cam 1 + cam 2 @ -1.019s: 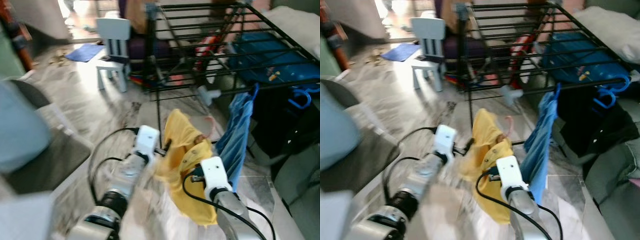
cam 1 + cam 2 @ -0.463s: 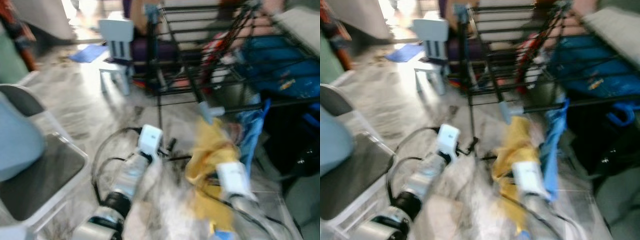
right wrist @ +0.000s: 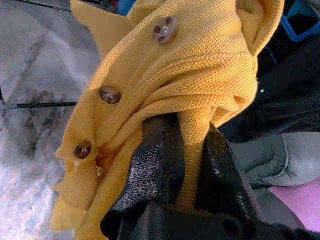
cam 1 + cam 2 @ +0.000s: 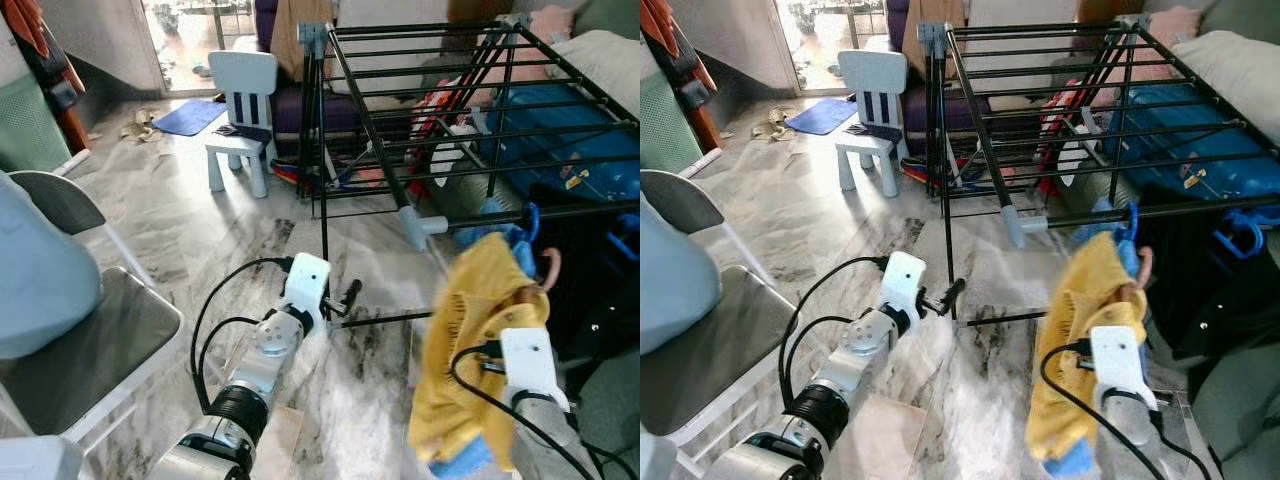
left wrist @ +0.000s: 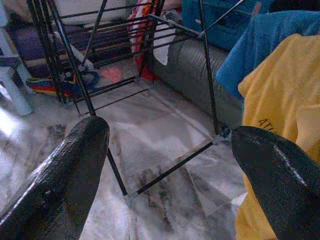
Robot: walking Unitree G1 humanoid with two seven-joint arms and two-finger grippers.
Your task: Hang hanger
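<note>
A yellow buttoned shirt (image 4: 470, 340) hangs on a hanger whose pinkish hook (image 4: 548, 265) sticks up from the collar. My right gripper (image 3: 187, 145) is shut on the shirt's collar fabric, low on the right, just below the near rail of the black drying rack (image 4: 400, 120). A blue garment (image 4: 1110, 215) hangs from that rail behind the shirt. My left gripper (image 4: 348, 296) is open and holds nothing, low over the marble floor beside the rack's leg, to the left of the shirt and apart from it.
A white child's chair (image 4: 245, 100) and a blue mat (image 4: 190, 115) sit at the back left. A grey folding chair (image 4: 80, 330) stands close on the left. A blue bag (image 4: 560, 130) lies under the rack, and a blue hanger (image 4: 1240, 235) hangs over dark clothing on the right.
My right arm has carried the yellow shirt to the right towards the rack's near rail. The left gripper, earlier at the shirt's edge, now stands apart from it. The camera has shifted.
</note>
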